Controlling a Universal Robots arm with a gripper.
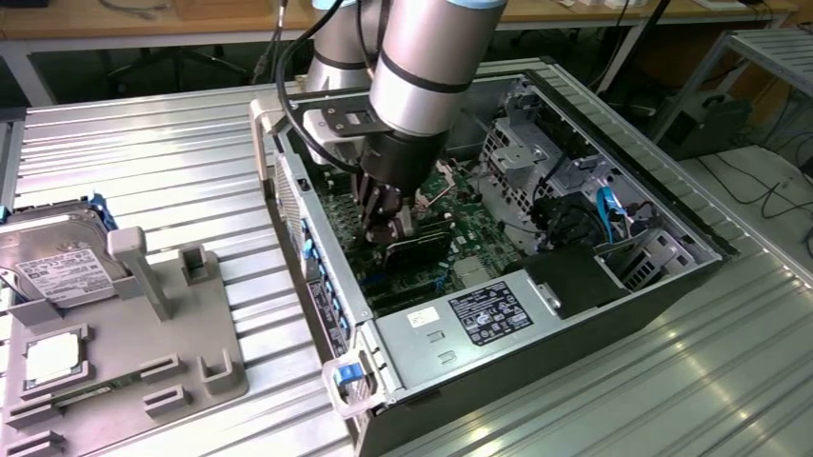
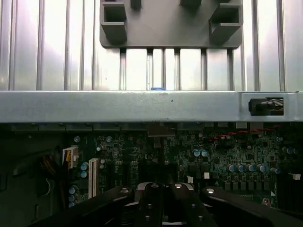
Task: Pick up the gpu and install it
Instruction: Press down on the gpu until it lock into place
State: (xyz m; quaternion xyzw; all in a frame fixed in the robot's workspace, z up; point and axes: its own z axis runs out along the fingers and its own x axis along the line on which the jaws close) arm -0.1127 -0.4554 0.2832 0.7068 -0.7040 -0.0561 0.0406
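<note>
Ribbed metal bench under everything, carrying an open computer case lying on its side, interior upward so that the motherboard can be reached from above. At nine o'clock of the case in the exterior view, a grey parts holder with a silver hard drive and a small square processor chip seated in its recesses, presumably staged there for picking. Robot arm reaching down from twelve o'clock into the case, wrist plunged between the case's side wall and the drive cage. Power supply with its black label at six o'clock of the arm. Hand low over the board, closed narrow; in the wrist view the same hand seen with dark fingers drawn together just above the green board, the case's metal wall crossing beyond it. The gpu at five o'clock of the hand in the exterior view, dark face sideways, down among the expansion slots, apparently at or in its slot. Not gripped; whether pressed on or merely beside the fingertips, impossible to tell. Judged from this: seating stage of the task, card already inside the case.
</note>
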